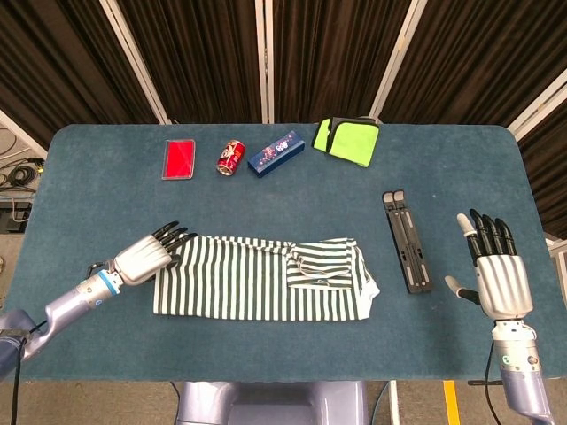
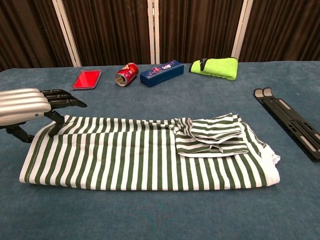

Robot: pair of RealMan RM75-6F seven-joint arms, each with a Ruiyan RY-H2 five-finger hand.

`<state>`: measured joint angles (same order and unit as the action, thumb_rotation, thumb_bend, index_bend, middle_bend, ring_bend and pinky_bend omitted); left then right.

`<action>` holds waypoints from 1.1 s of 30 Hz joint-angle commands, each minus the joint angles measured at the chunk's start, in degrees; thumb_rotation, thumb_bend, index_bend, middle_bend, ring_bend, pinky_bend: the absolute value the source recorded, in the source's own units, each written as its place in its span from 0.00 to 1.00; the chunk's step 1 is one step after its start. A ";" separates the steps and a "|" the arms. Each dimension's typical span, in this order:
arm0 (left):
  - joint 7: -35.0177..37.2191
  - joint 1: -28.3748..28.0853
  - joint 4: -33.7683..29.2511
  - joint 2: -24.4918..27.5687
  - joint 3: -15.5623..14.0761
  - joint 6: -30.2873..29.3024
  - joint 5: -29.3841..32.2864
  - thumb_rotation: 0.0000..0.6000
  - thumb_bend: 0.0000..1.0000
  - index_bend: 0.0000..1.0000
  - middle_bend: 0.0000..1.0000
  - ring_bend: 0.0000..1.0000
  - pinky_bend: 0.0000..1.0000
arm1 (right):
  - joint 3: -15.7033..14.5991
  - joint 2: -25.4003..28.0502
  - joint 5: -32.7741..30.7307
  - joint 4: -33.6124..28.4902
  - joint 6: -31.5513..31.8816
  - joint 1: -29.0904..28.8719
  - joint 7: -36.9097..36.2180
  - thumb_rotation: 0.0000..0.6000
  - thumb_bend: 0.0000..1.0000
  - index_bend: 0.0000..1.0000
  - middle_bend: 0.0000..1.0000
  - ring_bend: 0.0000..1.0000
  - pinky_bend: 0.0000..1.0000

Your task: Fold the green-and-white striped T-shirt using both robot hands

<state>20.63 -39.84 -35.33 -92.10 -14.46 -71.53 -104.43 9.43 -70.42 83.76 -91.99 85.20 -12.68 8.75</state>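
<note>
T-shirt (image 1: pixel 257 289), green-and-white striped, lies near the front middle of the tabletop (image 1: pixel 106 212) as a long band running from 9 to 3 o'clock, so it looks already folded lengthwise with a crosswise fold left to do. One sleeve (image 2: pixel 212 137) is tucked flat on top toward the 3 o'clock end, which keeps it inside the outline.

At the 9 o'clock end the left hand (image 1: pixel 142 257) sits on the shirt's far corner, its dark fingers (image 2: pixel 62 97) reaching over the edge and the bent index finger appearing to press down onto the cloth. I judge it is gripping that corner, though the chest view does not settle whether fabric is truly pinched.

Well apart at 3 o'clock, the right hand (image 1: pixel 498 274) is upright and holds nothing, fingers straight and slightly apart, likely waiting for its turn.

Along the 12 o'clock edge, clear of the work, lie a red card (image 1: pixel 179 158), a soda can (image 1: pixel 231 158), a blue box (image 1: pixel 276 152) and a lime-green cloth (image 1: pixel 347 140). A black stand (image 1: pixel 407 239) lies between shirt and right hand.
</note>
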 commanded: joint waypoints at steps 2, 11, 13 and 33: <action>0.43 1.01 0.46 0.69 -0.26 -0.25 0.30 1.00 0.93 0.83 0.00 0.00 0.00 | -0.10 -0.02 0.21 -0.04 0.04 0.01 0.06 1.00 0.00 0.05 0.00 0.00 0.00; 2.07 4.74 2.95 2.67 -1.24 -1.07 0.96 1.00 0.93 0.83 0.00 0.00 0.00 | -0.25 -0.46 0.28 0.40 -0.18 -0.11 0.88 1.00 0.00 0.05 0.00 0.00 0.00; 2.73 5.67 3.79 2.99 -1.37 -1.15 1.23 1.00 0.93 0.83 0.00 0.00 0.00 | -0.27 -0.59 0.26 0.44 -0.25 -0.15 1.15 1.00 0.00 0.05 0.00 0.00 0.00; 10.91 15.15 16.28 3.42 0.97 1.89 6.95 1.00 0.93 0.83 0.00 0.00 0.00 | -0.46 -0.60 0.55 0.00 -0.18 -0.07 1.92 1.00 0.00 0.05 0.00 0.00 0.00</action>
<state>31.01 -25.36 -19.88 -88.58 -13.82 -70.20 -97.97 8.97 -71.02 84.30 -91.99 85.01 -12.75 10.68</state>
